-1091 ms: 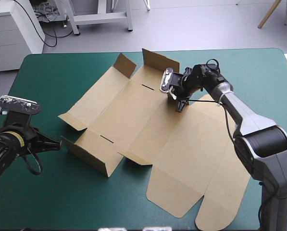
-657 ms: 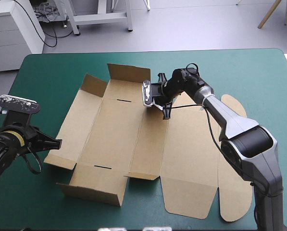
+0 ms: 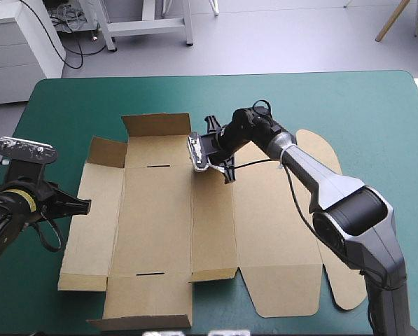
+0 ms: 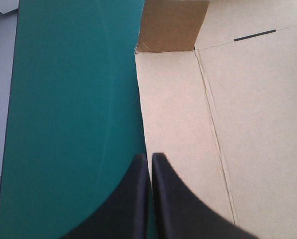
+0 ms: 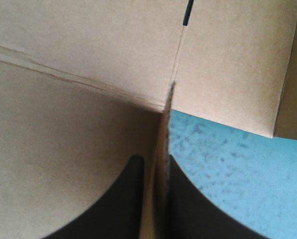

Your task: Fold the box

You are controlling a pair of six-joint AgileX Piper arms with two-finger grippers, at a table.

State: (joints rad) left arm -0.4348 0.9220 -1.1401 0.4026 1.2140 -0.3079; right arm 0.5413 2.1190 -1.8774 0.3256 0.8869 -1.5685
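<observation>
The brown box [image 3: 166, 210] lies as a cut sheet on the teal-green cover, with short flaps raised at its far and near edges. My right gripper [image 3: 219, 157] is at the sheet's far edge, opening around a thin upright edge of board. The right wrist view shows that edge standing between the black fingers [image 5: 133, 172], with more of the box [image 5: 63, 124] ahead. My left gripper [image 3: 86, 206] hovers at the sheet's left edge. Its tips [image 4: 150, 159] are shut with nothing between them, just over the edge of the box [image 4: 247, 99].
A raised flap [image 3: 156, 124] stands at the far edge beside my right gripper, and another [image 3: 149, 311] near the front edge. Bare teal-green cover [image 3: 363, 119] stretches to the right and far side. The sheet's rounded tabs [image 3: 345, 294] reach toward the front right.
My right gripper has pulled the box left and turned it, so the sheet now lies square to the table with its left edge at my left gripper. The left arm has stayed put.
</observation>
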